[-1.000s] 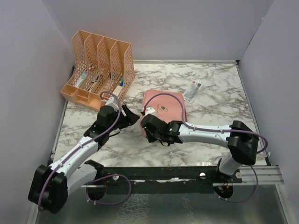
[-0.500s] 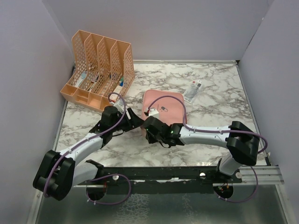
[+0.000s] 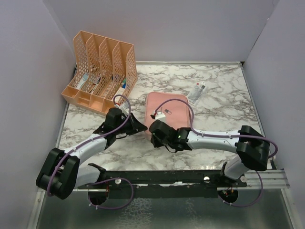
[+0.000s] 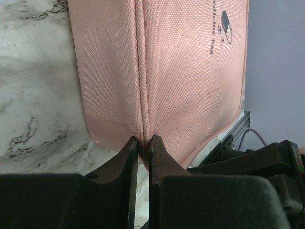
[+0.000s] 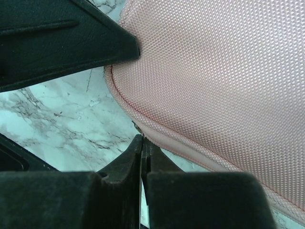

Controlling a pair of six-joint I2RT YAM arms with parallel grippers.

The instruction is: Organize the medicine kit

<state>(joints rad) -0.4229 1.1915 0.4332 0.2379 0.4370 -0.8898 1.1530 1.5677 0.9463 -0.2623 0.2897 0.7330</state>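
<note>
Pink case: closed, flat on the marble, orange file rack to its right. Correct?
No. The orange file rack stands to the left of the pink case, not its right; the top view shows it. The rest holds: closed, flat on the marble.

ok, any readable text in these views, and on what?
"edicine bag": on the lid of the medicine kit, beside the pill logo, in the left wrist view; the first letter is cut off by the picture's edge.
Print on the packet lying on the table: too small to read.
Labels on the items in the file rack: too small to read.
</note>
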